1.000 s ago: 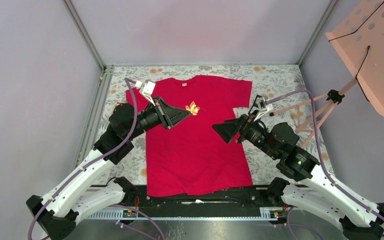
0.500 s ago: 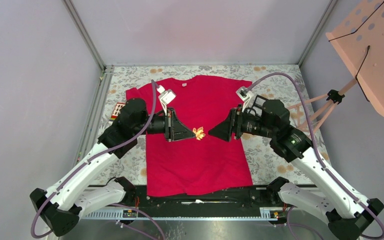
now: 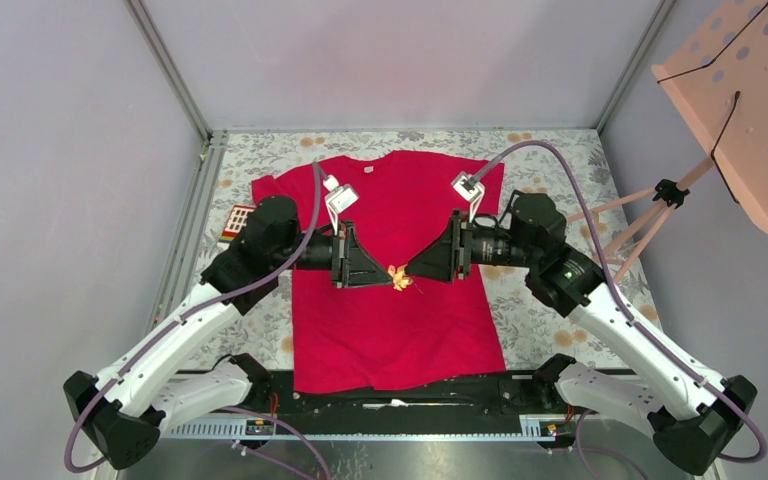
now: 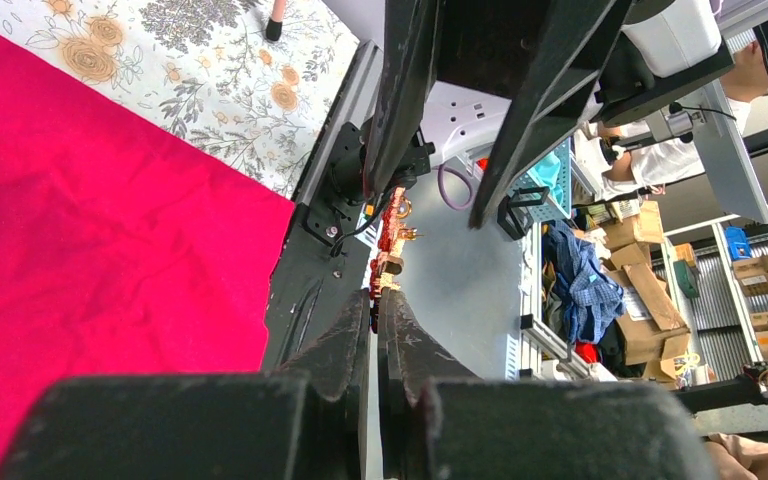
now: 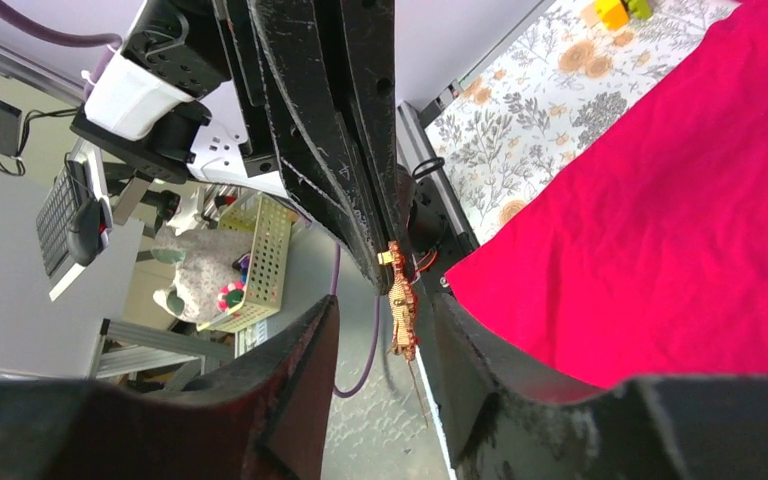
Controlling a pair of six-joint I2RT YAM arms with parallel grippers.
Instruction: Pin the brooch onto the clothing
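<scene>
Midway over the red T-shirt (image 3: 390, 330), both arms reach inward, elbows bent, forearms near level, their tips meeting at centre frame in the overhead view. At left, the left tool (image 3: 387, 272) is clenched on the orange-and-yellow brooch (image 3: 398, 277), held over the shirt's middle. Opposite, the right tool (image 3: 413, 270) stands released, its fingers (image 5: 280, 400) straddling the brooch with a gap either side. Beneath lies the floral-clothed bench (image 3: 550, 160).

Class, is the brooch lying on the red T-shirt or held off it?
Held off it: the left end effector pinches the brooch, and the left wrist view shows a grey surface behind it, not the T-shirt.
</scene>
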